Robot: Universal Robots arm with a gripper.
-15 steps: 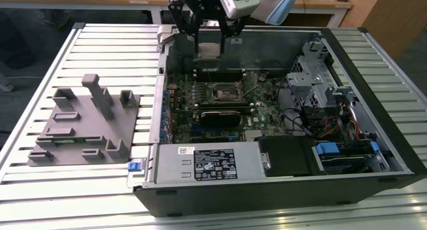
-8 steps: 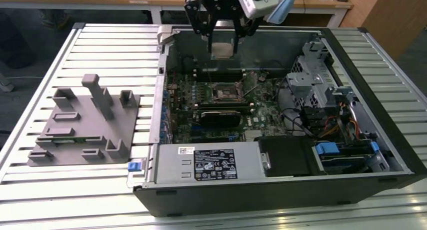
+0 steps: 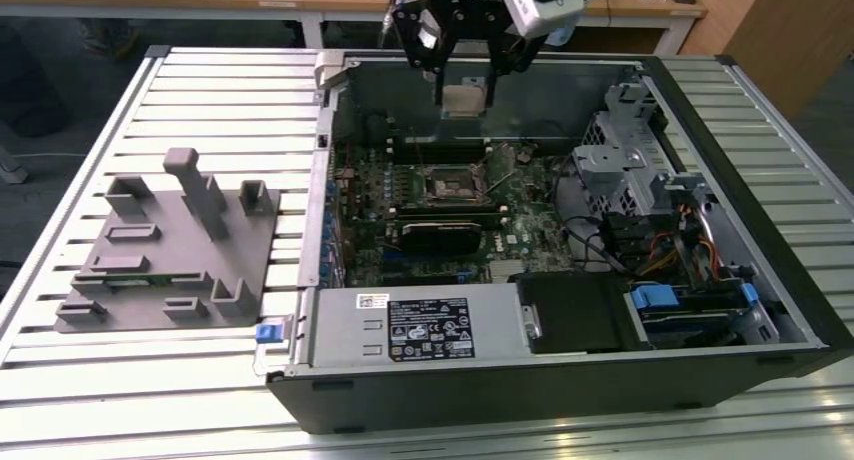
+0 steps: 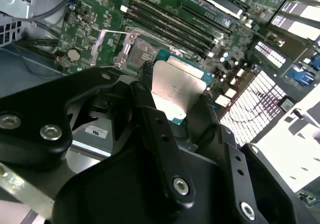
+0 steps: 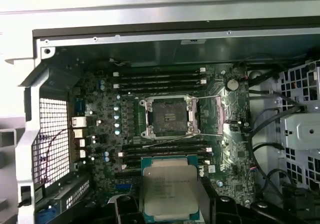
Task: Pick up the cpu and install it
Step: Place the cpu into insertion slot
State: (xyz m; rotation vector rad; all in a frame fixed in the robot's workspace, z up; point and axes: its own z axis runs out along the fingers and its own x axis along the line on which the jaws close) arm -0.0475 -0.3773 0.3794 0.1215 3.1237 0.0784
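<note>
While the gripper (image 3: pixel 465 78) hung over the far side of the open computer case (image 3: pixel 318 230), the cpu (image 3: pixel 463 100) sat clamped between its two black fingers (image 3: pixel 437 72), clear of the motherboard. The cpu was a small flat square with a pale silvery metal top. In the first wrist view, the cpu (image 5: pixel 170 191) showed a thin green border around that top and faint print on the metal. In the second wrist view, the cpu (image 4: pixel 177 91) caught the light, with one finger (image 4: pixel 150 116) pressed against one edge and its partner against the opposite edge. The jaws were closed just to the chip's width and gripped nothing else.

On a clock face laid over the exterior view, the cpu was at 12 o'clock from the socket (image 3: pixel 450 185), well apart from it and raised above the board. The socket (image 5: pixel 169 116) stood open in the first wrist view, its metal load plate (image 5: pixel 210 116) swung to one side, with rows of memory slots (image 5: pixel 160 79) beside it.

The arm hung down from the exterior view's 12 o'clock edge, wrist pointing downward, a white camera block (image 3: pixel 541 5) mounted beside the gripper. The case lay on its side on a slatted metal table (image 3: pixel 200 90). A grey plastic fixture (image 3: pixel 167 250) sat on the table at 9 o'clock from the case.
</note>
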